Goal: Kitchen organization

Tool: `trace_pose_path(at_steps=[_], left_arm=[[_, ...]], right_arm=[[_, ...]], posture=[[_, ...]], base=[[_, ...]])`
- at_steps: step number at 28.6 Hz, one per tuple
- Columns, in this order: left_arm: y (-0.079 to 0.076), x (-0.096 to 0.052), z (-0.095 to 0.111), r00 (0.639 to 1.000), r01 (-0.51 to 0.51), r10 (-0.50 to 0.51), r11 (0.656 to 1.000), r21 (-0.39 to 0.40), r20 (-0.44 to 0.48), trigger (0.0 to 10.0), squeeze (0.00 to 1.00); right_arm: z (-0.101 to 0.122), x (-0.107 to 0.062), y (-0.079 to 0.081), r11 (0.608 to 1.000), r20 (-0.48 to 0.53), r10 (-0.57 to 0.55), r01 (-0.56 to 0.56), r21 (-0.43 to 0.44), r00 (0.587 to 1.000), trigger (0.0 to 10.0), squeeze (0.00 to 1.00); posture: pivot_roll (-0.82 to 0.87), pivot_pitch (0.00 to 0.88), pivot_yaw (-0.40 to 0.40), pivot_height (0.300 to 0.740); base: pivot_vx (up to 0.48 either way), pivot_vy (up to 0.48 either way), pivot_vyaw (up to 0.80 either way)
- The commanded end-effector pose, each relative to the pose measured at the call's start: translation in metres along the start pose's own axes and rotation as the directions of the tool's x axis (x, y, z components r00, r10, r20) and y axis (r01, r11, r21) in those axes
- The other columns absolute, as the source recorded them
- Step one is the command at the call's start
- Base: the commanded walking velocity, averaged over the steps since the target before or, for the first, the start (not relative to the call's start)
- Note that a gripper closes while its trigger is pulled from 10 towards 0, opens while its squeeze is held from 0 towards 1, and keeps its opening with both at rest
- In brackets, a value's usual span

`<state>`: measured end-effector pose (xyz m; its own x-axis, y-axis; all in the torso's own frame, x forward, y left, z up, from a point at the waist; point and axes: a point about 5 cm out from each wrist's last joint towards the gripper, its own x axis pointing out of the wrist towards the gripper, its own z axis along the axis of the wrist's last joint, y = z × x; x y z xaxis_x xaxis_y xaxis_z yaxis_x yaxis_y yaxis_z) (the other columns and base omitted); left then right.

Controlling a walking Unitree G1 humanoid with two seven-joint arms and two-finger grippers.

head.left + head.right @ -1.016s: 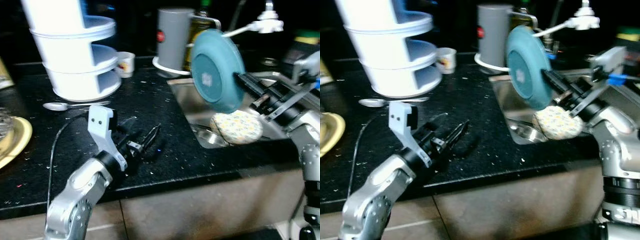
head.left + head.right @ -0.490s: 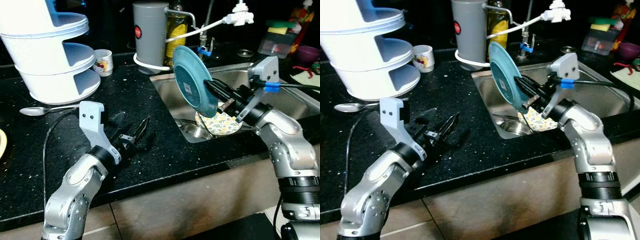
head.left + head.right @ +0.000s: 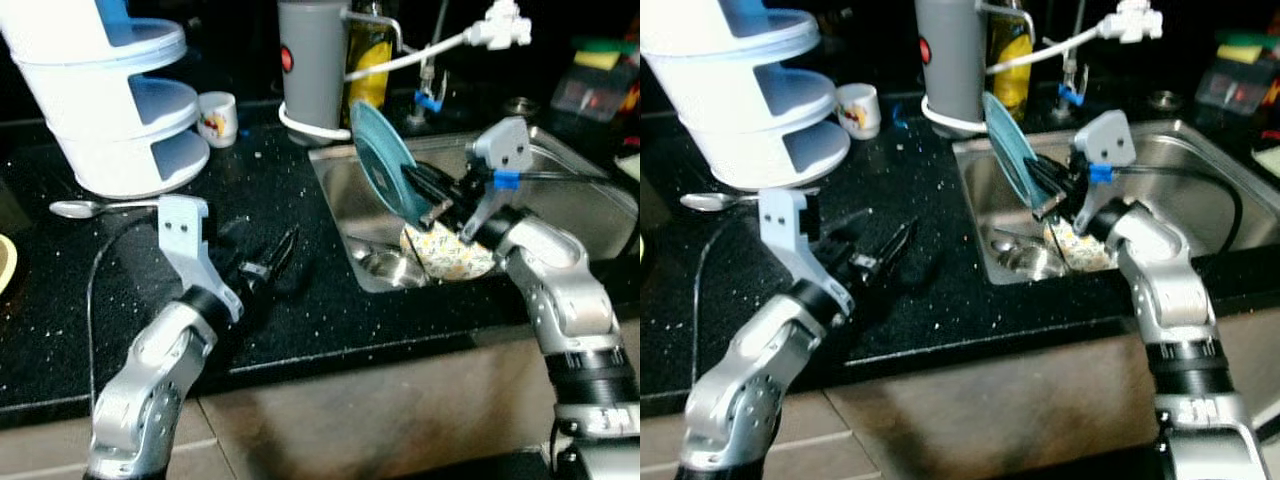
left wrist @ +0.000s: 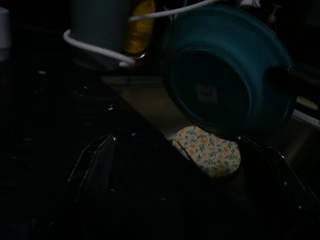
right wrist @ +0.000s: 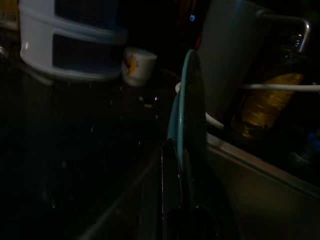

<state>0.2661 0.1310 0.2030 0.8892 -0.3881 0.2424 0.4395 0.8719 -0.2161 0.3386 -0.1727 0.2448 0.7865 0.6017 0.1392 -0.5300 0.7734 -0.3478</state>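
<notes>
Over the sink (image 3: 560, 190), at about two o'clock in the left eye view, the right gripper (image 3: 425, 185) pinches a teal plate (image 3: 383, 170) on edge above a floral plate (image 3: 445, 255), while the left gripper (image 3: 285, 250) lies pressed together on the black surface (image 3: 270, 180). From the left wrist view, the teal plate's (image 4: 227, 70) underside faces the camera at one o'clock. From the right wrist view, its rim (image 5: 187, 100) stands edge-on between the black fingers (image 5: 170, 185).

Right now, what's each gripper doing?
Left gripper: fingers nearly together over the black counter, holding nothing.
Right gripper: shut on the teal plate, above the sink.
</notes>
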Motion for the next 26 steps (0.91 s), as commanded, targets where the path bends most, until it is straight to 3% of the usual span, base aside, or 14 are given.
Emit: trace_pose_path(at_steps=[1,11,26], left_arm=[[0.001,0.0,-0.002,1.0,-0.008,0.008,1.0,0.002,-0.01,10.0,0.0],[0.002,-0.001,-0.002,1.0,-0.017,0.017,1.0,0.003,-0.009,10.0,0.0],[0.003,0.002,-0.001,0.999,-0.036,0.036,0.999,-0.005,0.005,10.0,0.0]], right_arm=[[-0.005,-0.002,-0.001,0.999,-0.029,-0.009,0.007,-0.045,1.0,10.0,0.0],[-0.013,0.0,0.0,0.995,-0.074,-0.012,0.005,-0.101,0.997,10.0,0.0],[-0.019,0.02,0.02,0.992,-0.076,0.012,-0.021,-0.128,0.997,10.0,0.0]], posture=[[0.02,0.0,-0.018,0.74],[0.03,0.0,-0.021,0.74],[0.03,0.0,-0.016,0.74]], base=[[0.0,-0.364,0.0],[0.0,-0.355,0.0],[0.0,0.0,0.0]])
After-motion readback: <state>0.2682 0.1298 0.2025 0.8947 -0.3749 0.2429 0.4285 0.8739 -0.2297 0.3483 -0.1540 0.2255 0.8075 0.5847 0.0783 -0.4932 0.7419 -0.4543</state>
